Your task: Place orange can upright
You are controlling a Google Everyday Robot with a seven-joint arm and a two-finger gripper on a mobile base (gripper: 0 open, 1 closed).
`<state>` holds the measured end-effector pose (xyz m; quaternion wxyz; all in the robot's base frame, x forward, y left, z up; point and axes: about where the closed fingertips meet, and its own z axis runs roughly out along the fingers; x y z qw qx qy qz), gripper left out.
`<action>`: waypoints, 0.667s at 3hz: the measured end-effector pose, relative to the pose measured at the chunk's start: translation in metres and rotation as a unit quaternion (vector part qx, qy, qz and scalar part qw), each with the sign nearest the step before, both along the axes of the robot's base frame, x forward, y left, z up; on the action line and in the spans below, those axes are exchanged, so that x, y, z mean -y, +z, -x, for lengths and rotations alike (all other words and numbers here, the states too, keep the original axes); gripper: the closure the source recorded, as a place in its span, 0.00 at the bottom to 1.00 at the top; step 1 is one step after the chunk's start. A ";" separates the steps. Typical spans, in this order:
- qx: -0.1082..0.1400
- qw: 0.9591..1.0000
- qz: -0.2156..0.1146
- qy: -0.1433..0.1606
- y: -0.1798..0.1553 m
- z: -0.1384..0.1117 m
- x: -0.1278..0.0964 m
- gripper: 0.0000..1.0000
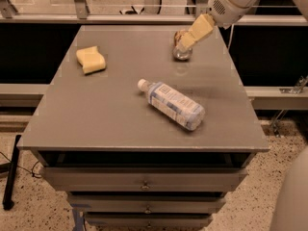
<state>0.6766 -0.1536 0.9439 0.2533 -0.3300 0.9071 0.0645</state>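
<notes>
My pale-yellow gripper (187,39), on its white arm (231,1), sits right over the small orange-brown aluminium can (182,53) with the silver end, far right of the plain grey tabletop (106,114). There's also a clear plastic bottle (172,104) with a white-blue label and a yellow foam sponge (91,59).

Can (183,53) at jaws, bottle (172,104), sponge (90,59), one each

The gripper (185,42) lies over the can (182,55) at the far right of the table (110,114), hiding most of the can's body; only its near silver end and a sliver behind show. The arm (231,1) is cut off by the top edge. A pale rounded shape (293,196), near right, runs off the frame, unidentifiable, and the drawers (144,184) are cut off below.
</notes>
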 end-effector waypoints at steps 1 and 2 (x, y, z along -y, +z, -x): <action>0.000 0.997 -0.013 -0.076 -0.006 -0.019 -0.004 0.00; -0.010 0.994 -0.027 -0.106 -0.009 -0.020 -0.005 0.00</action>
